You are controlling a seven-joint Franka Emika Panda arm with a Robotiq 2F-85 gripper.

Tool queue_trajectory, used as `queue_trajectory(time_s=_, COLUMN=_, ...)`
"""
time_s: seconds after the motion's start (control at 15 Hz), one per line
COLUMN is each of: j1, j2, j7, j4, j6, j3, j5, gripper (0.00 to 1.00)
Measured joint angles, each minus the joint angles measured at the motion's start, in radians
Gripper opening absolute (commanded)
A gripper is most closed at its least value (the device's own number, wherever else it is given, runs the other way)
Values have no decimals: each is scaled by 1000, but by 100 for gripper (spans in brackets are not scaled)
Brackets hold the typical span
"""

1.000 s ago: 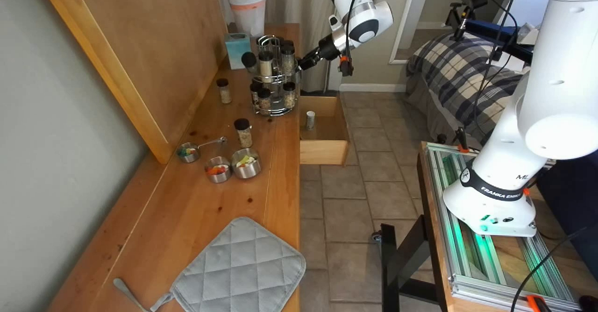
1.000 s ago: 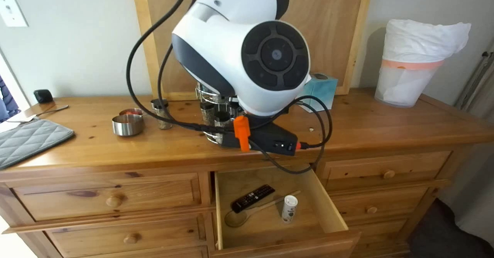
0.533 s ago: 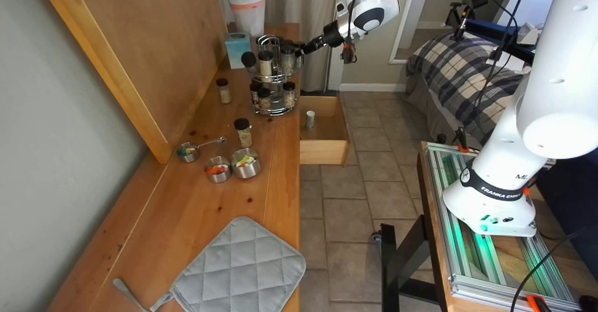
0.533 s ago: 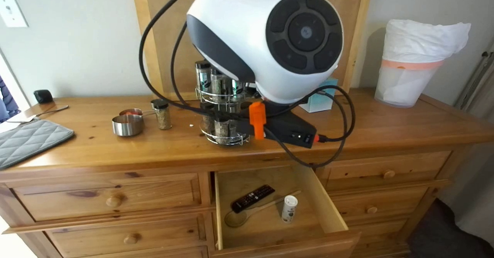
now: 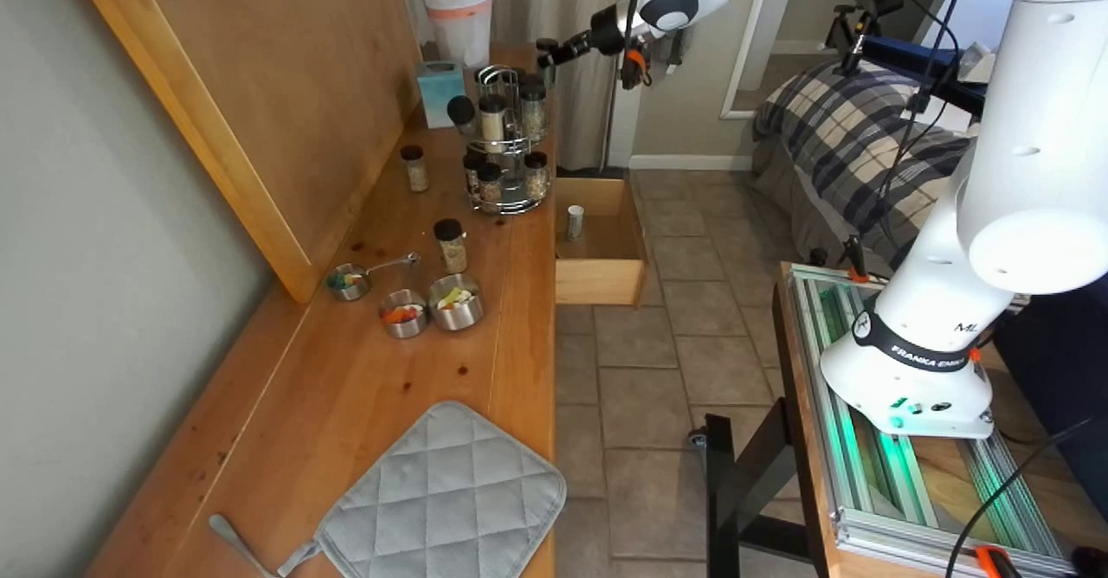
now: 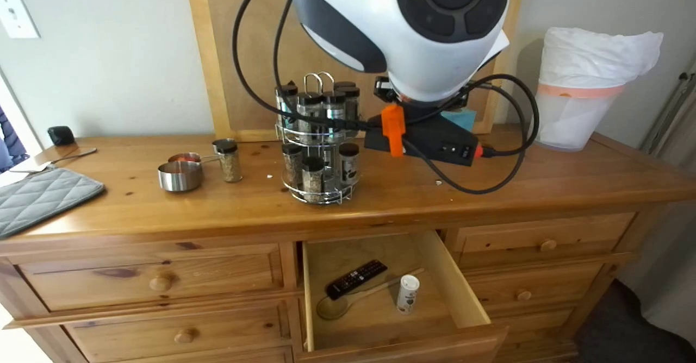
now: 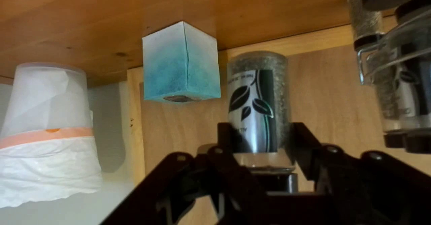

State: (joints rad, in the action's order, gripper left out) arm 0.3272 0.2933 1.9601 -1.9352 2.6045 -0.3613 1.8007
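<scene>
My tool (image 7: 261, 134), partly closed, holds its two fingers (image 7: 224, 134) against opposite sides of a clear spice jar (image 7: 257, 93) with a silver, leaf-printed label. The wrist view is inverted, so the jar's base shows uppermost; the jar itself is close to upright, held clear of the surface (image 6: 544, 183) and beside the chrome two-tier spice rack (image 5: 509, 208). Principal hazard, as I judge it: I grip a smooth, round wall towards the black lid (image 5: 546, 44), leaving the base free, so a knock could swing the jar or let it slide out. Nearest obstacle: the rack's upper-tier jars (image 6: 334, 110), which a sideways move at this height could strike, tipping the rack. Beyond stands a blue tissue box (image 7: 181, 66), liable to be pushed by an overlong reach. My slack black cable (image 6: 236, 48) crosses before the rack in an exterior view; contact I cannot tell, but it might snag. Below, the pulled-out drawer (image 6: 454, 292), containing a remote control (image 6: 356, 279), could receive a jar rolling off the front edge.
</scene>
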Motion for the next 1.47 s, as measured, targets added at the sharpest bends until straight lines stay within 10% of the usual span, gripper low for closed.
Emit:
queue_trajectory(time_s=1.27, j1=103, j2=575, j7=78, j4=542, j6=1, j3=-6, j5=345, gripper=23)
queue_trajectory(time_s=1.4, j1=110, j2=609, j7=70, j4=572, j6=6, j3=-6, j5=344, gripper=73)
queue_trajectory(time_s=1.47, j1=111, j2=623, j7=62, j4=584, j6=11, j3=-6, j5=340, gripper=75)
